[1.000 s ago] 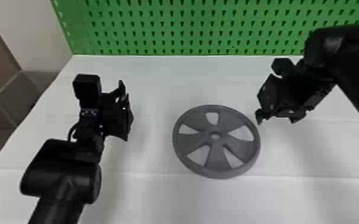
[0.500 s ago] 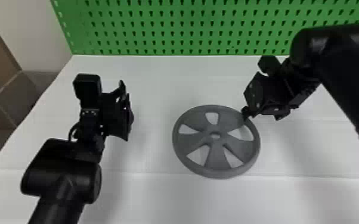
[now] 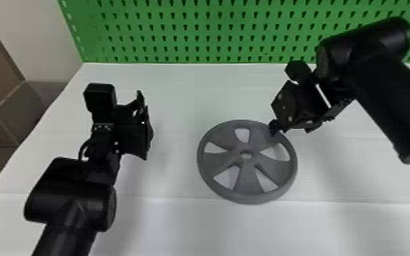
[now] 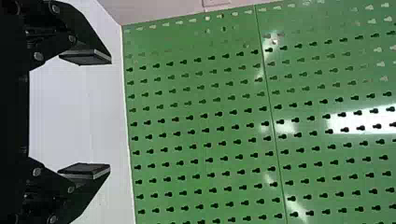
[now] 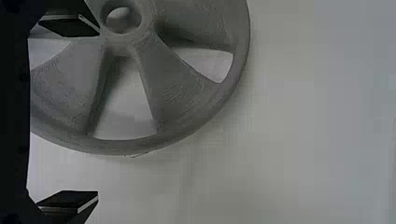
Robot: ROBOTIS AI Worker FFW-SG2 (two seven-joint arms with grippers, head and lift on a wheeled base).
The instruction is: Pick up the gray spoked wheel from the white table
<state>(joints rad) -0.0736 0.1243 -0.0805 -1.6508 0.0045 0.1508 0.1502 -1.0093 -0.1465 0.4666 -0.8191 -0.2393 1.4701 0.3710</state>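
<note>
Left gripper [image 3: 146, 131], black fingers [image 4: 86, 57] wide apart, white table [image 4: 74, 112] beyond, green pegboard [image 4: 201, 151] with rows of keyhole slots at table's far edge, pale wall [image 4: 163, 10] to its left

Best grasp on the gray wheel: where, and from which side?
Likely the rim on the robot's right, from above, one finger outside, one in a spoke opening: the wheel lies flat, with gaps just inside its narrow rim. Right end effector: open.

In the head view, the round, spoked gray wheel [image 3: 248, 184] at centre contrasts with the flat, plain white table [image 3: 180, 231]. Dark keyhole shapes pattern the green perforated panel [image 3: 231, 32] in rows across the top.
</note>
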